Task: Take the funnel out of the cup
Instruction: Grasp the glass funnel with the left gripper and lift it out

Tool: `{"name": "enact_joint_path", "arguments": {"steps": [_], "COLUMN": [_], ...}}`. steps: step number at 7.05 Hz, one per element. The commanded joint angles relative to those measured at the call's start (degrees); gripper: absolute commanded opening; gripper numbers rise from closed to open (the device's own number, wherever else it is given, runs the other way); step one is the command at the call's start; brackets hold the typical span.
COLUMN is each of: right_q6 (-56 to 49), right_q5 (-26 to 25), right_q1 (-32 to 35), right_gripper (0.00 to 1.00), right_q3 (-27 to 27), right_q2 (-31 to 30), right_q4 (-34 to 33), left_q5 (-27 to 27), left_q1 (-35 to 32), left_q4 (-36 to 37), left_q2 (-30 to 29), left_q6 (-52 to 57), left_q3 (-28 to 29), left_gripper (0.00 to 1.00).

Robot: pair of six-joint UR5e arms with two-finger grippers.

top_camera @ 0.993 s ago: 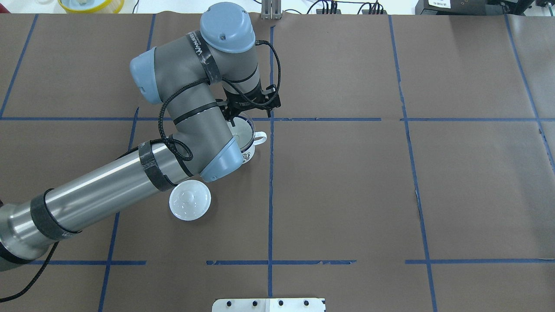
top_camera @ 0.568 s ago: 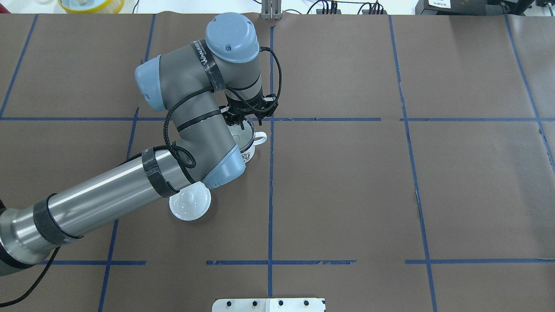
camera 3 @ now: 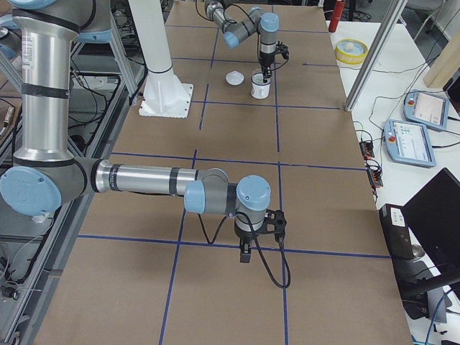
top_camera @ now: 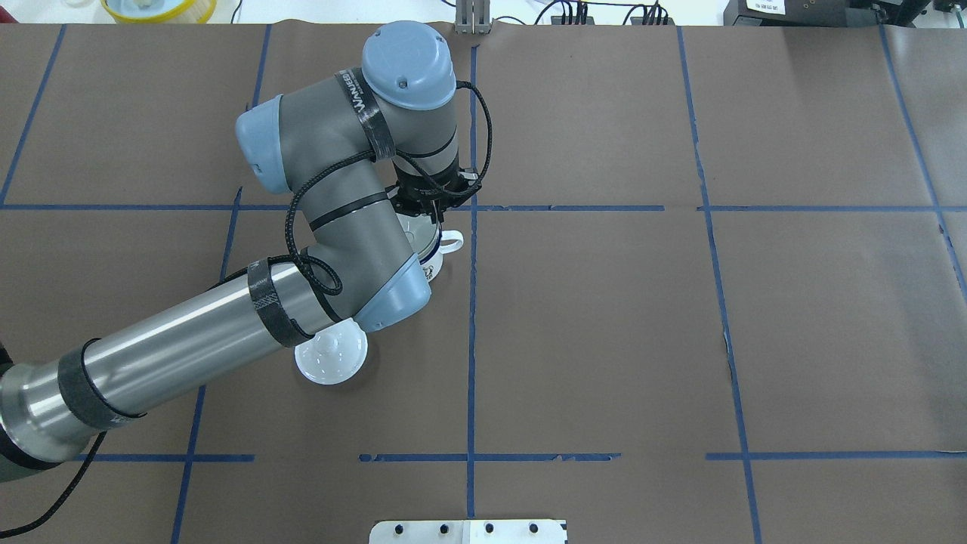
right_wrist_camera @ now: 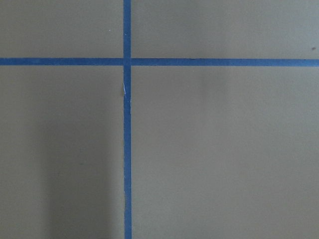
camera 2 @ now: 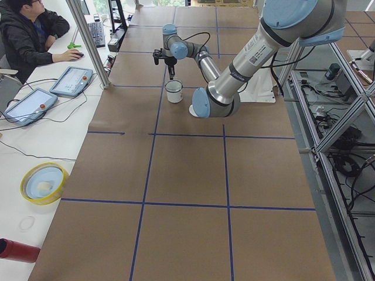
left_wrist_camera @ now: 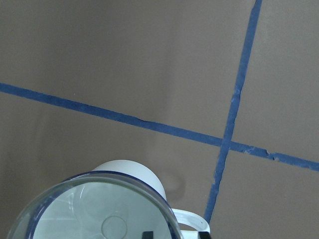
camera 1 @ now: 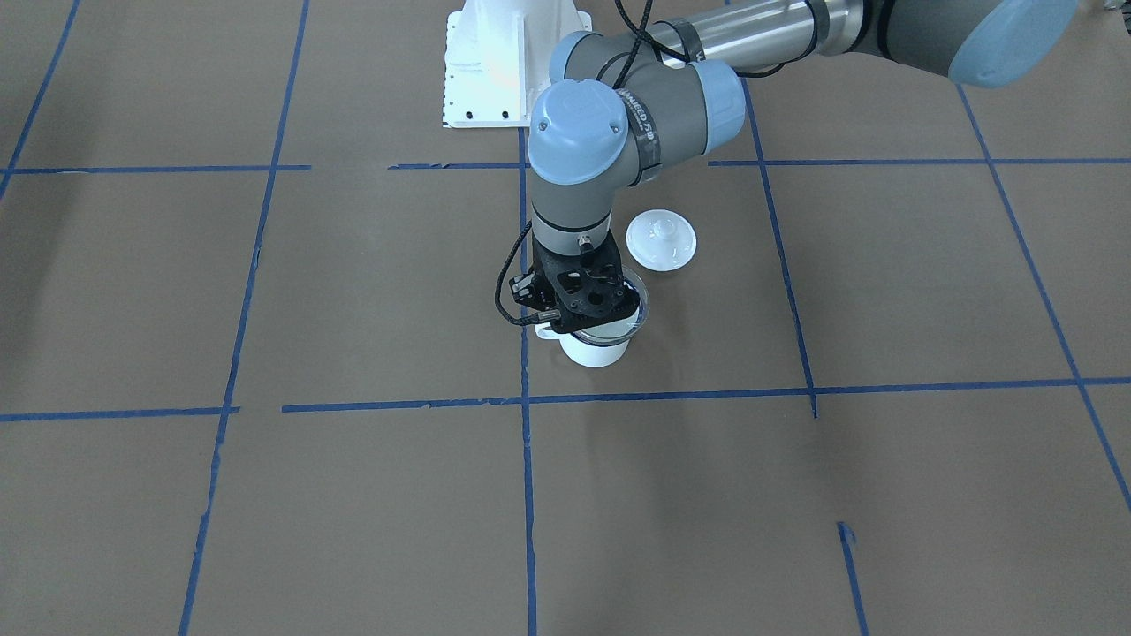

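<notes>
The cup point(camera 1: 597, 352) is a white mug with a blue rim, standing near the table's middle; it also shows in the overhead view point(top_camera: 433, 264) with its handle point(top_camera: 452, 242) pointing right. The clear funnel point(camera 1: 634, 311) sits in its mouth and fills the bottom of the left wrist view point(left_wrist_camera: 94, 211). My left gripper point(camera 1: 579, 309) hangs straight down over the funnel's rim. Its jaws are shut on the rim, with one dark fingertip point(left_wrist_camera: 147, 234) inside the bowl. My right gripper point(camera 3: 244, 253) hangs over bare table far from the cup; it is open.
A round white knobbed lid point(camera 1: 661, 239) lies beside the cup, partly under my left arm's elbow point(top_camera: 393, 291). A yellow bowl point(top_camera: 157, 7) sits at the far edge. The robot's white base plate point(camera 1: 495, 79) is behind. An operator point(camera 2: 29, 29) sits at the side desk.
My left wrist has moved toward the cup and lowered, so the gripper now covers more of the funnel and cup. The cup and lid have not moved.
</notes>
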Motion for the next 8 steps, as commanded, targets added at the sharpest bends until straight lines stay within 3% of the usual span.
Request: {"name": "enact_joint_path", "arguments": {"steps": [1,3,4,6,8], "right_q6": [0.0,0.0,0.0,0.0,0.0], "right_q5": [0.0,0.0,0.0,0.0,0.0], "right_q1": [0.0,0.0,0.0,0.0,0.0], "right_gripper": [1.0,1.0,1.0,1.0,1.0], "right_q3": [0.0,0.0,0.0,0.0,0.0], "right_q2": [0.0,0.0,0.0,0.0,0.0], "right_q4": [0.0,0.0,0.0,0.0,0.0], "left_q5": [0.02,-0.24,0.02,8.77,18.78], "left_q1": [-0.07,-3.04,-5.5,-7.8,-8.24], "left_q4": [7.25,14.38,14.15,3.75,-11.27], "left_q2": [-0.18,-2.72,-3.17,-2.48,-2.21], "left_q6": [0.63,-0.24,-5.47,-26.42,-42.36], "left_q3": [-7.13,-14.7,-15.69,-13.87,-4.42], "left_gripper": [0.0,0.0,0.0,0.0,0.0]}}
